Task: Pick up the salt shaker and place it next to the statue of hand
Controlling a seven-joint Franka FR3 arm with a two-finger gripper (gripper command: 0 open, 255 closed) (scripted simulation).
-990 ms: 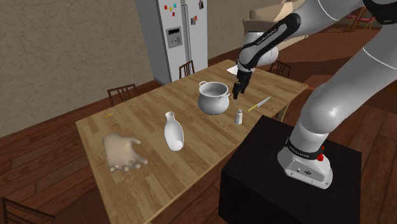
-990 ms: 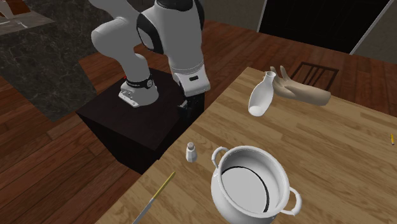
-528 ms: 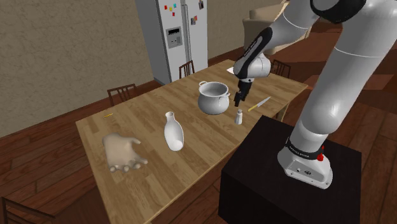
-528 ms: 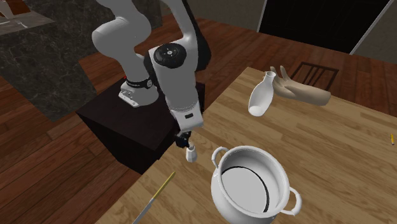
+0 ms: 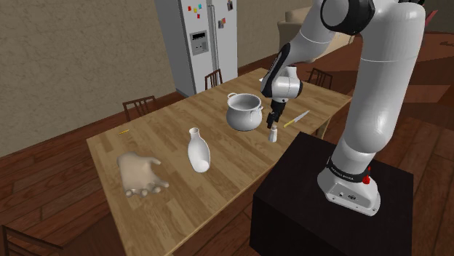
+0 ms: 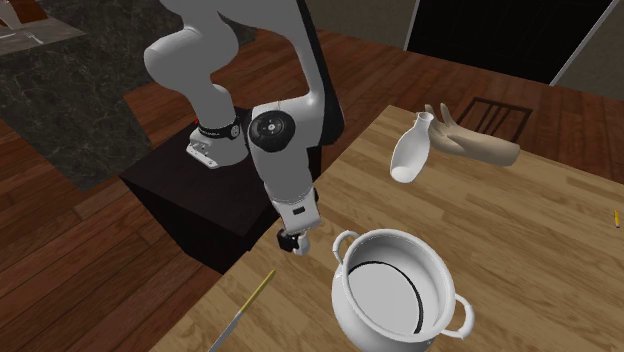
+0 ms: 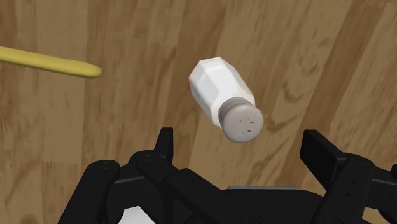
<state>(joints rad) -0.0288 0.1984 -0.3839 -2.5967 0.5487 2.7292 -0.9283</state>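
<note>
The salt shaker (image 7: 222, 95) is small and white with a grey perforated cap; it stands upright on the wooden table (image 5: 174, 185) near the stand-side edge. My gripper (image 7: 245, 149) hangs directly over it, fingers (image 7: 164, 144) apart on either side of the cap, not touching it. In the shoulder view the gripper (image 5: 273, 125) covers the top of the shaker (image 5: 273, 136). The second exterior view has the gripper (image 6: 291, 239) right over the shaker (image 6: 300, 245). The hand statue (image 5: 140, 174), tan, lies far off toward the shoulder view's left, also seen as the hand statue (image 6: 475, 143).
A white two-handled pot (image 5: 244, 111) stands close beside the shaker. A white bottle-shaped vase (image 5: 197, 151) lies between pot and statue. A yellow-handled utensil (image 5: 296, 118) rests near the table corner. Chairs (image 5: 138, 106) and a fridge (image 5: 206, 40) stand beyond the table.
The arm has swung down and toward the shaker; the gripper went from higher up on the stand side to just over the shaker. Its fingers stayed apart. Nothing on the table moved.
</note>
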